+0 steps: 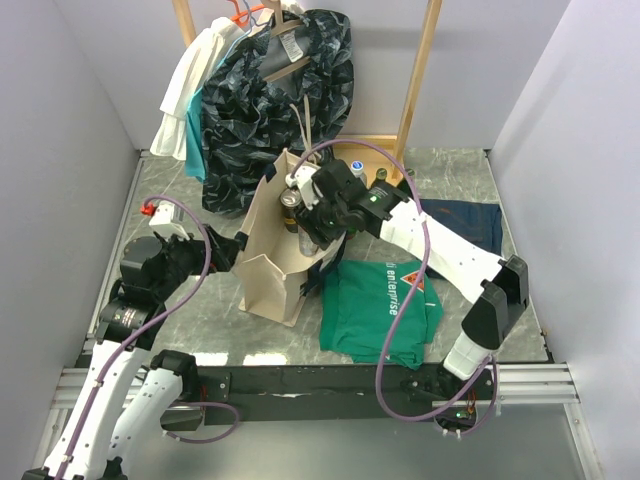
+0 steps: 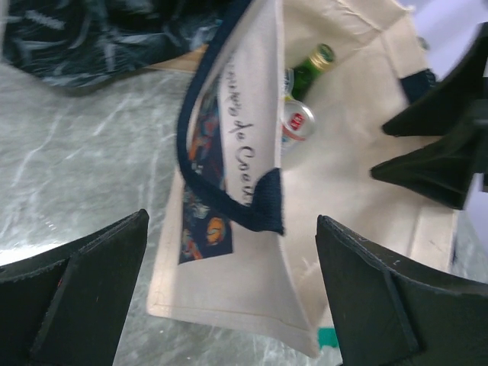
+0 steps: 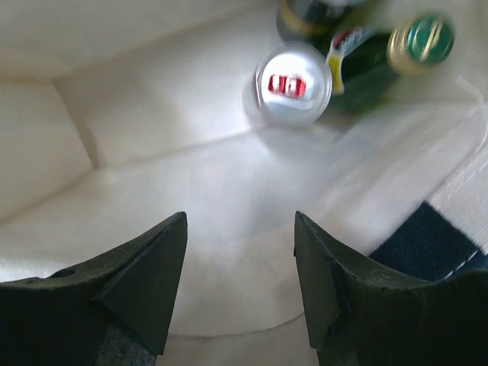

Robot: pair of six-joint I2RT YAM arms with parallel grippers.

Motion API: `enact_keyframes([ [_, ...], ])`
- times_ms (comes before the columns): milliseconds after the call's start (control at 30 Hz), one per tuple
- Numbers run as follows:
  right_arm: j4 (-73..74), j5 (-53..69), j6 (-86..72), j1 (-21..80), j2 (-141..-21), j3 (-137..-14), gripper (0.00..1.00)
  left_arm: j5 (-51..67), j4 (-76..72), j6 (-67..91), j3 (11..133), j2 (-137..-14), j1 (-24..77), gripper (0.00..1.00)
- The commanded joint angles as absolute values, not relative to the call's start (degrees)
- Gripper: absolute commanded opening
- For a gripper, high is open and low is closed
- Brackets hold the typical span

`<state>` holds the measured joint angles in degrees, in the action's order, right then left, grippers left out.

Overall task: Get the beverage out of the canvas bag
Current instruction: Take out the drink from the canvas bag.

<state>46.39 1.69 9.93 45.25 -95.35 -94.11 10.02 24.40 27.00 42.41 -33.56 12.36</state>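
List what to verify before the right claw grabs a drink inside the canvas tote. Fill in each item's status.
1. Right claw open: ok, fingers apart, nothing between them.
2. Right claw inside the boxy cream canvas bag: ok, cream walls surround it.
3. Drink in sight: ok, silver can with red tab and green-capped dark bottle lie ahead.
4. Claw around a drink: not ok, both sit beyond the fingertips.
5. Left claw holding the bag: not ok, it is open, with the bag's edge between its fingers but not gripped.
6. Dark navy strap clear of the right claw: cannot tell.
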Motion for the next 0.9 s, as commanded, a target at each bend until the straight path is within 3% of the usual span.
enact_keyframes([
  [0, 49.04, -1.14, 9.15, 45.53, -90.18, -91.85, 0.65, 17.13, 20.39, 25.75, 42.36, -32.96, 12.39, 0.96],
  [500, 48.87, -3.34, 6.86, 47.11, -92.02, -94.39, 0.65, 31.80, 21.09, 22.77, 44.20, -33.66, 12.74, 0.96],
  [867, 45.53, -3.52, 5.71, 47.20, -91.76, -94.48, 0.65, 32.43, 30.84, 22.68, 49.30, -38.05, 12.83, 0.96],
])
